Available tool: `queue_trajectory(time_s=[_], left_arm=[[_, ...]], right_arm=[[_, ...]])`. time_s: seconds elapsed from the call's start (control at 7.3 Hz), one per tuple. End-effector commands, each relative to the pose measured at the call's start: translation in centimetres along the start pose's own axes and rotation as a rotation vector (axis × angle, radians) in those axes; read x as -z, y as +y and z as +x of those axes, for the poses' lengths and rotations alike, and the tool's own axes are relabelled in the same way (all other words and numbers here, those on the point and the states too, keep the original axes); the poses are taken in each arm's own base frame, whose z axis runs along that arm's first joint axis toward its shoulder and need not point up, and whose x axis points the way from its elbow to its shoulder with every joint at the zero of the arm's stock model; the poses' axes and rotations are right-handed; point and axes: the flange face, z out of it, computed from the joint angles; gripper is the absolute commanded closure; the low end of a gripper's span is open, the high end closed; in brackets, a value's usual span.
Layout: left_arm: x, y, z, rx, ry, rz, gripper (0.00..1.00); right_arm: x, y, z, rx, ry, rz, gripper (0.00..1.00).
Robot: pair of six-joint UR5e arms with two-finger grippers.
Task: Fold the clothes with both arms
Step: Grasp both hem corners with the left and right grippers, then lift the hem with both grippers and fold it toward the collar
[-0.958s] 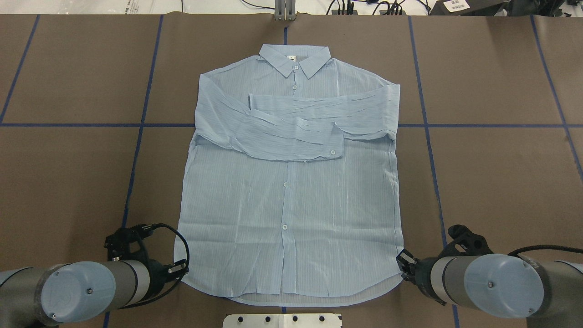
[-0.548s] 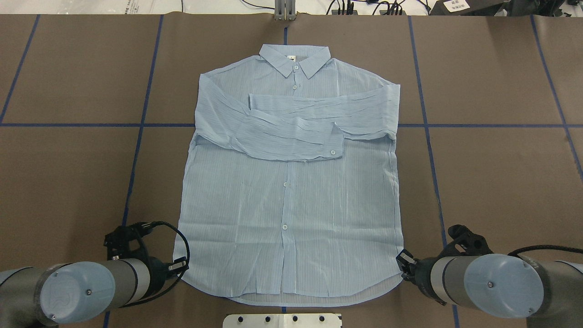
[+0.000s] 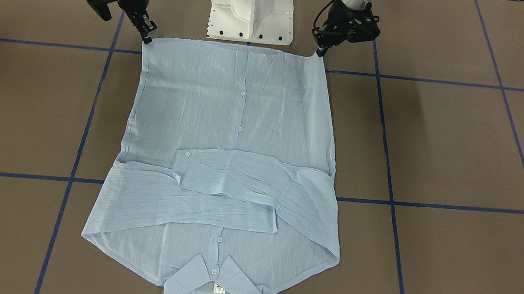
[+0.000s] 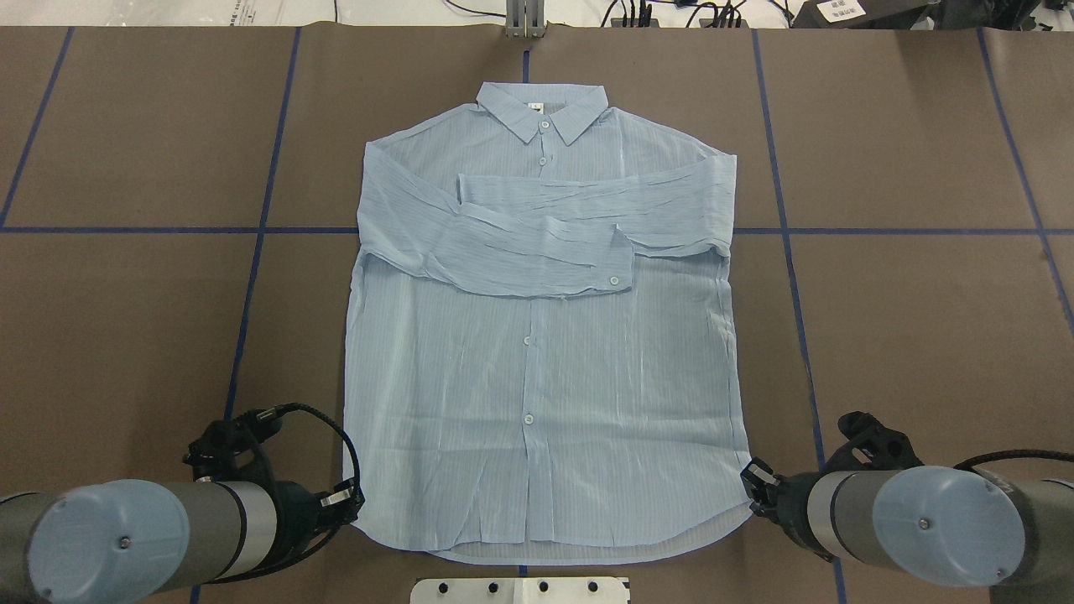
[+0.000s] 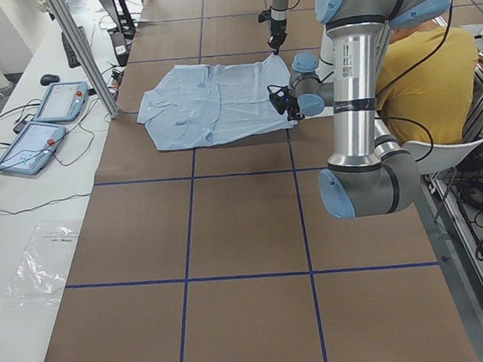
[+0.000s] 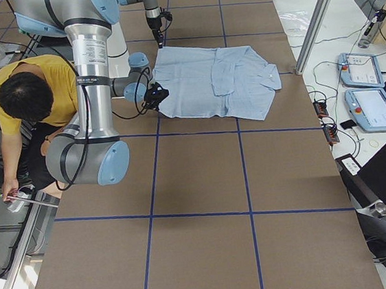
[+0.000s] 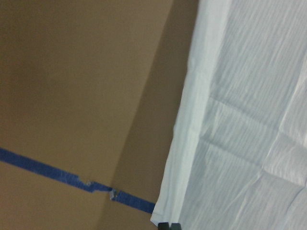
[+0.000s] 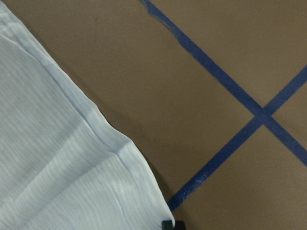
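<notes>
Shirt: a thin pale-blue, finely striped, long-sleeved button-up shirt (image 4: 537, 377) lies flat, front up and buttoned, in the middle of the table.
Orientation: its pointed collar with a white label (image 4: 543, 109) is at the far end. The curved hem (image 4: 545, 549) is at the near edge, just in front of the white flanged pedestal base (image 3: 252, 9).
Sleeves: both are folded across the chest. The left-side sleeve (image 4: 503, 252) lies over the right-side sleeve (image 4: 671, 189), and its buttoned cuff sits right of the button line.
Left arm: the silver-grey tubular left arm with a pale-blue joint cap (image 4: 126, 537) comes in low from the near left.
Left gripper: the black two-finger left gripper (image 3: 321, 51) has its fingers closed together, pinching the near-left hem corner. In the left wrist view that corner runs down to the fingertip, with a shadow on the table beside the side hem.
Right arm: the matching right arm (image 4: 923, 524) comes in low from the near right.
Right gripper: the black right gripper (image 3: 148, 36) pinches the near-right hem corner between closed fingers. In the right wrist view that corner ends at the fingertip, beside a tape crossing.
Table: the brown paper-covered table (image 4: 923, 335) is marked with a grid of blue tape lines (image 4: 252, 277).
Surroundings: a person in a yellow top (image 6: 35, 92) sits behind the robot. Two grey tablet-like pendants (image 6: 361, 71) lie on a white bench beyond the far edge.
</notes>
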Motion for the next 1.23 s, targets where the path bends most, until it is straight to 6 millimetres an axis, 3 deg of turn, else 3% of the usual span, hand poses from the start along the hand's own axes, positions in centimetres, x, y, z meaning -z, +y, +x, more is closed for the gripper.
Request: queue_trajectory(time_s=[0.0,0.27,0.41,0.68,0.96,1.1], left_arm=[[4.7,0.6,0.7,0.010,0.049,-0.031,1.00],[7.1,0.4,1.3,0.015,0.070,-0.035,1.00],[8.4,0.4,2.1,0.020,0.093,-0.063,1.00],[10.2,-4.9,5.8,-0.015,0.185,0.051,1.00],[9.6,-13.0,10.3,-0.068,0.184,0.178,1.00],[10.7,-17.8,11.0,-0.102,0.168,0.208,1.00]], right_arm=[[3.4,-0.9,1.2,-0.001,-0.011,-0.008,1.00],[5.5,-1.6,0.7,-0.017,-0.025,0.005,1.00],[6.6,-3.5,-0.7,-0.059,-0.065,0.036,1.00],[9.4,-7.5,-4.6,-0.114,-0.109,0.030,1.00],[11.3,-10.2,-12.6,-0.030,-0.090,0.112,1.00],[12.0,-12.2,-16.6,-0.021,-0.063,0.132,1.00]])
